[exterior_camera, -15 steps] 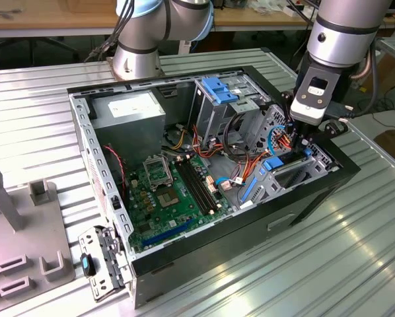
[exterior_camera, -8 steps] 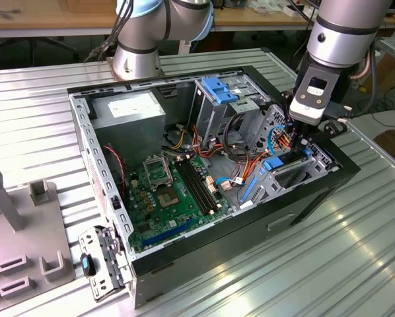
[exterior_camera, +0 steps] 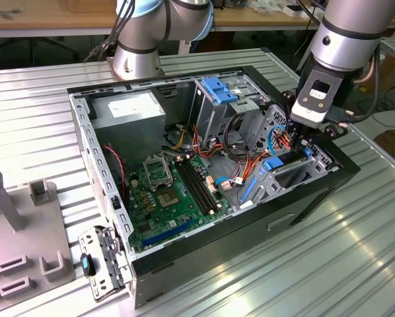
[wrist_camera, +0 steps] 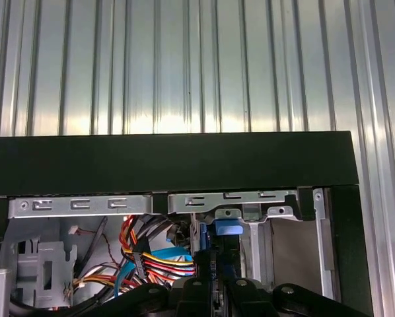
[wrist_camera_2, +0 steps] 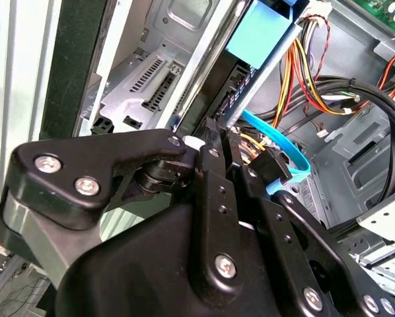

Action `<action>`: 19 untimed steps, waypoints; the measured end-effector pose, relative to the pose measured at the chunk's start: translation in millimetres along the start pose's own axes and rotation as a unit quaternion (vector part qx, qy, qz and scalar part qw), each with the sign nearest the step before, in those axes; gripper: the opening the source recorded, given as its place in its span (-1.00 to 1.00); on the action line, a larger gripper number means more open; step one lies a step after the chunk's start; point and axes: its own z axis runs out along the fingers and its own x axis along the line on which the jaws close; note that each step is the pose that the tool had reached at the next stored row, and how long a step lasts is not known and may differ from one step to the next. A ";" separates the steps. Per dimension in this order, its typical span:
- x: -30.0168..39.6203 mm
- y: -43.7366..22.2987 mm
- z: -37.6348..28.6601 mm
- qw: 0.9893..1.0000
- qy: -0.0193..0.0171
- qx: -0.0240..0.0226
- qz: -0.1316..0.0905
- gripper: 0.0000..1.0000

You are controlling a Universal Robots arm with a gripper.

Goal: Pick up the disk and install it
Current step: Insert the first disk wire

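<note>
My pincer (wrist_camera_2: 211,148) is clenched on the disk (wrist_camera_2: 240,99) at the case's (exterior_camera: 250,228) right; I should keep it square to the bay.

Exterior view: high and off to one side, angled down across the open black computer case (exterior_camera: 250,224) on the ribbed metal table (exterior_camera: 329,264), whole chassis in frame. Both wrist views: very close, just above the black gripper linkage (wrist_camera_2: 211,198) (wrist_camera: 214,290), looking into the case corner. Shared: the red-yellow-orange wire bundle (wrist_camera_2: 303,79) (wrist_camera: 151,257), also (exterior_camera: 287,140)
</note>
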 end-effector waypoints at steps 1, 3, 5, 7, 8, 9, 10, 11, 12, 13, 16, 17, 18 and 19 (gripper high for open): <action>-0.8 0.0 0.0 1.000 0.001 0.000 0.000 -0.67; -1.4 0.1 -0.2 1.000 0.003 0.000 0.001 -0.67; -1.5 0.2 -0.9 1.000 0.003 0.000 0.001 -0.67; -2.1 0.5 -2.0 1.000 0.004 0.000 0.001 -0.67; -2.9 0.5 -2.0 1.000 0.004 0.000 0.001 -0.67; -3.5 0.5 -1.9 1.000 0.004 0.000 0.001 -0.67; -3.9 0.5 -1.8 1.000 0.005 0.000 0.001 -0.67; -4.4 0.5 -1.7 1.000 0.006 0.000 0.001 -0.67; -4.4 0.5 -1.6 1.000 0.007 0.000 0.001 -0.67; -4.4 0.4 -1.6 1.000 0.007 0.000 0.001 -0.67; -5.2 0.3 -1.0 1.000 0.008 0.000 0.001 -0.67; -5.4 0.3 -0.8 1.000 0.008 0.000 0.002 -0.67; -5.4 0.3 -0.6 1.000 0.007 0.000 0.002 -0.67; -5.4 0.2 -0.3 1.000 0.008 0.000 0.002 -0.67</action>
